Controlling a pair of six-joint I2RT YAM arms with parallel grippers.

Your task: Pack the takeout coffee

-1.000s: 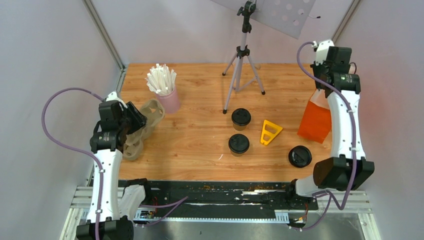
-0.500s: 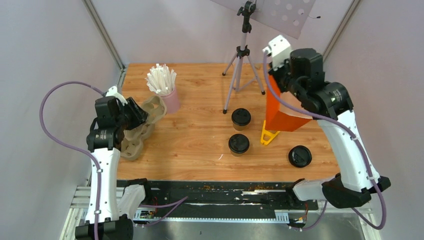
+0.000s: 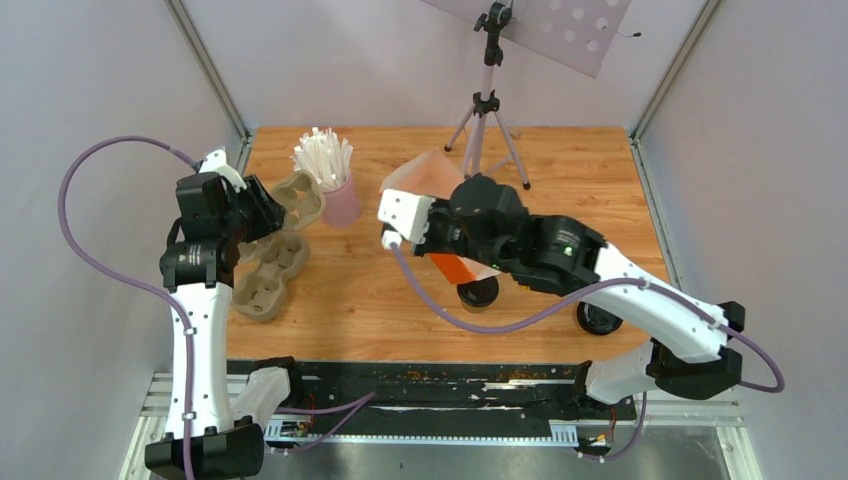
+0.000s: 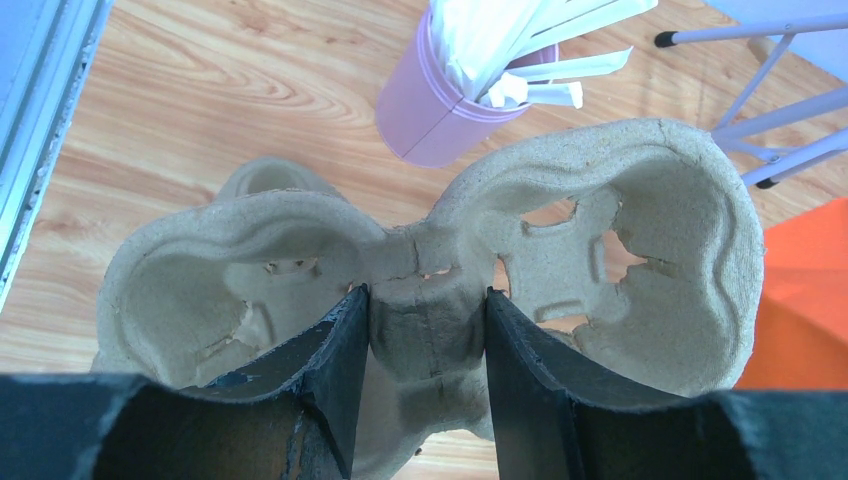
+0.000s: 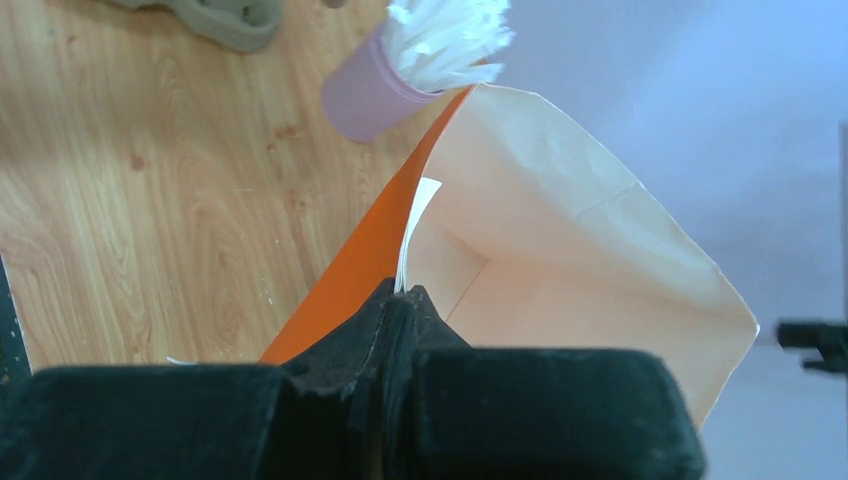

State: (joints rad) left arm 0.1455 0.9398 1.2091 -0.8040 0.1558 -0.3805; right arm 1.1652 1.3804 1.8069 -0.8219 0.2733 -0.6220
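1. Left gripper [image 4: 426, 305] pinches the cup tray's [image 4: 640, 230] middle rib, near the pink cup [image 4: 440, 120].
2. Right gripper [image 5: 400, 298] pinches the orange bag's [image 5: 560, 250] edge.
3. 1 coffee cup [image 3: 478, 292], seemingly lidded, sits half hidden under the right arm [image 3: 620, 275].

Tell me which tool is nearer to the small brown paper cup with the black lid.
Right. The right tool, shut on an orange paper bag, is above, just left of the small brown paper cup. The left tool holds the grey-brown pulp tray far to its left.
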